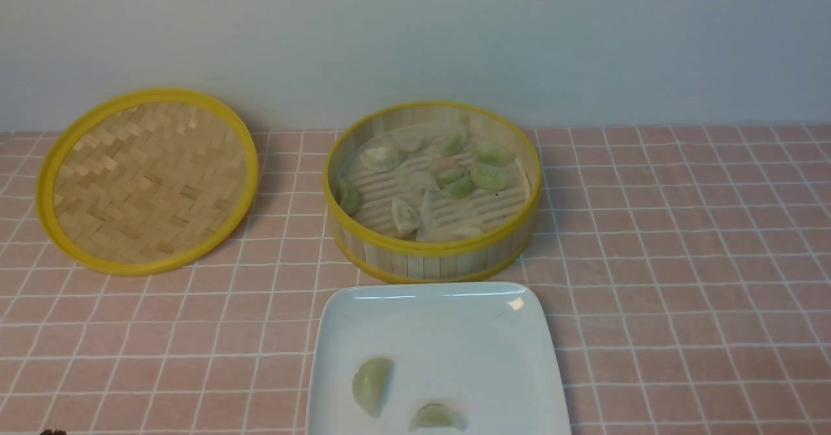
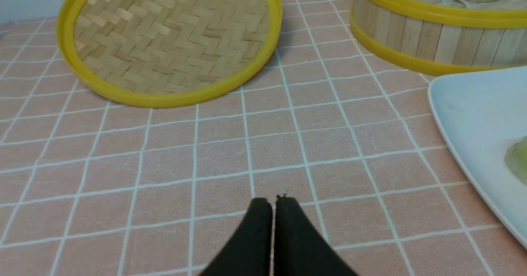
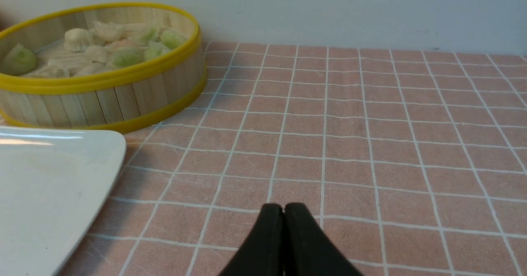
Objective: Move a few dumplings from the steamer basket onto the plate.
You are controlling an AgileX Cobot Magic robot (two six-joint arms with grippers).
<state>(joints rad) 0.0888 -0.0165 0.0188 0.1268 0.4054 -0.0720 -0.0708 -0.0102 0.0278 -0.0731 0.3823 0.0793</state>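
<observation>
- We keep the left pincer (image 2: 274, 204) and the right pincer (image 3: 284, 210) clenched above the bench (image 1: 649, 260).
- At bottom centre of the front view, we see two pale green dumplings (image 1: 371, 386) on the white plate (image 1: 480, 344).
- Just behind it, at upper centre, our steamer basket (image 1: 432, 248) holds more dumplings.
- At upper left, we see the woven lid (image 1: 152, 182).
- Behind, we face a pale wall (image 1: 415, 39).

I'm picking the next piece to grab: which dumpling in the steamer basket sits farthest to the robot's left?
The green dumpling against the left wall of the steamer basket, apart from the other green ones.
</observation>
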